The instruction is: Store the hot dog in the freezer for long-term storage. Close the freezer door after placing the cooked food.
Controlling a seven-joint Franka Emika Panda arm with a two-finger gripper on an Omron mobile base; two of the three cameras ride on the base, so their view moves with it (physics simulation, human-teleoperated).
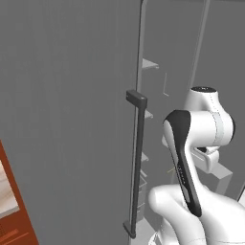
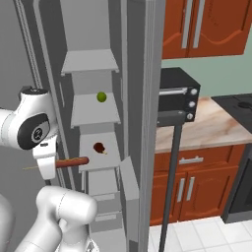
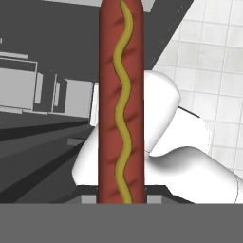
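Gripper point(image 2: 49, 165) clenches hot dog point(image 2: 71, 162) level before the freezer point(image 2: 96, 118) shelf; its long end may strike the shelf edge and slip.

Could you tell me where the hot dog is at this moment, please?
The hot dog is held in the end effector, lying level at the open freezer, just below and left of the dark red food on its shelf.

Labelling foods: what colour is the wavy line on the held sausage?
Yellow, on the reddish-brown hot dog; hand view shows it best.
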